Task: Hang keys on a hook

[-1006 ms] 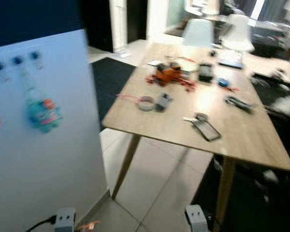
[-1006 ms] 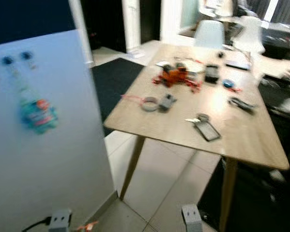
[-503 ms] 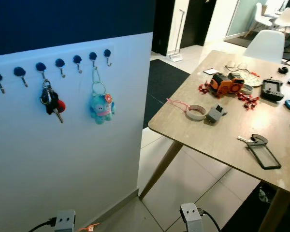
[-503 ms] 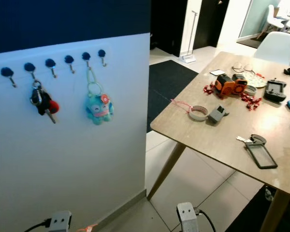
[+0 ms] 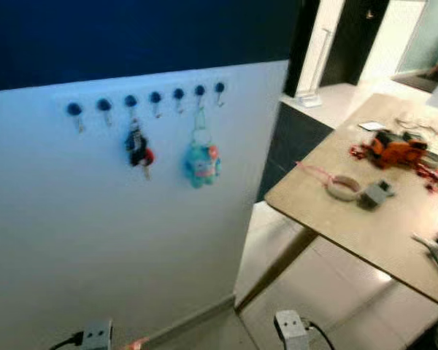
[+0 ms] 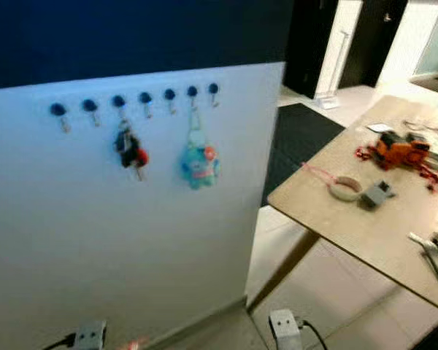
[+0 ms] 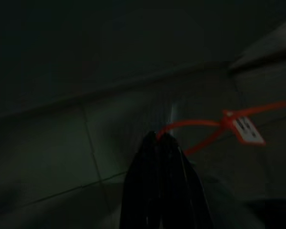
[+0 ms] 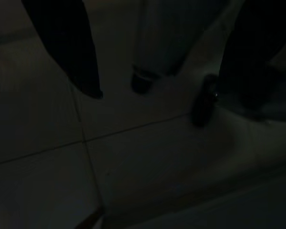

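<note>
Table (image 5: 328, 219) blocks right side; hooks (image 5: 104, 105) beside keys (image 5: 137, 148) free

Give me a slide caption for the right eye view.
Keys and a blue plush toy hang from a row of wall hooks beside a cluttered wooden table.

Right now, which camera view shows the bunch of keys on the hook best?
The left eye view: the keys hang nearer the frame's middle. The right eye view shows the same blurred bunch. Both wrist views show dark floor.
</note>
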Tool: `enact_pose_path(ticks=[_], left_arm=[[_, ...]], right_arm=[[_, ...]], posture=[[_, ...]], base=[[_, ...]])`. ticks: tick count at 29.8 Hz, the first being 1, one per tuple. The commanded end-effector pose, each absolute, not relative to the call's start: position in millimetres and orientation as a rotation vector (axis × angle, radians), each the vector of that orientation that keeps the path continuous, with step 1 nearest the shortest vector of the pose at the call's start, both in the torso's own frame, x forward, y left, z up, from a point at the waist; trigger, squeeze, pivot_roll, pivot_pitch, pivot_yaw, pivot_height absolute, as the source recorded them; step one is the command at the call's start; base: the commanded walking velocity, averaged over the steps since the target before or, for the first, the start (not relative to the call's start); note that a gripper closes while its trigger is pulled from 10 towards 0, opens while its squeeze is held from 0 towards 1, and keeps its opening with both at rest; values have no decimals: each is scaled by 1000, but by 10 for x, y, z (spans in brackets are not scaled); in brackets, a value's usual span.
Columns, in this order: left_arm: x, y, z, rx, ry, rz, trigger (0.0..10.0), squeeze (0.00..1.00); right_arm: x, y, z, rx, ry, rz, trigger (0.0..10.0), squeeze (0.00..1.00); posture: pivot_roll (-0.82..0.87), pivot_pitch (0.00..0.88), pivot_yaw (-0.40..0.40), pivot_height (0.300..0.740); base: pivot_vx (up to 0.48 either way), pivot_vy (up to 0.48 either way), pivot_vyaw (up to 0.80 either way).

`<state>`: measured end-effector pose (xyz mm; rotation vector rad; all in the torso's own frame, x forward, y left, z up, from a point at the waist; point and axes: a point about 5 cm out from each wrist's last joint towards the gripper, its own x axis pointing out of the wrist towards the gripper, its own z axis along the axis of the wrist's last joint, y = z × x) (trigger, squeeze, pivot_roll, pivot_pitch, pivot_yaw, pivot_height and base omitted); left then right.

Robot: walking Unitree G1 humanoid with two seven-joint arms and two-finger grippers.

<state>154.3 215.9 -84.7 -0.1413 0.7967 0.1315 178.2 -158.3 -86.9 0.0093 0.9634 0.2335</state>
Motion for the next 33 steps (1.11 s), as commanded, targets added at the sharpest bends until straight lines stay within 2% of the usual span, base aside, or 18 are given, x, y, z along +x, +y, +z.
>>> enact_pose_path(ticks=[1, 14, 21, 33], left_arm=[[1574, 2133, -834, -150, 781, 115, 10000, 0], [1634, 2112, -793, -98, 732, 116, 10000, 0], [1635, 2144, -777, -125, 709, 121, 10000, 0], [1604, 2187, -792, -109, 734, 150, 10000, 0]], right_arm=[[1788, -1597, -865, 8, 960, 230, 10000, 0], [1807, -1601, -855, 20, 956, 227, 10000, 0], [1814, -1601, -851, 17, 955, 232, 10000, 0], [1835, -1581, -842, 16, 950, 243, 10000, 0]], posture=[[103, 0, -57, 740], [107, 0, -65, 740], [108, 0, -67, 740], [116, 0, -73, 740]], base=[[0, 0, 656], [0, 0, 641], [0, 0, 626], [0, 0, 603]])
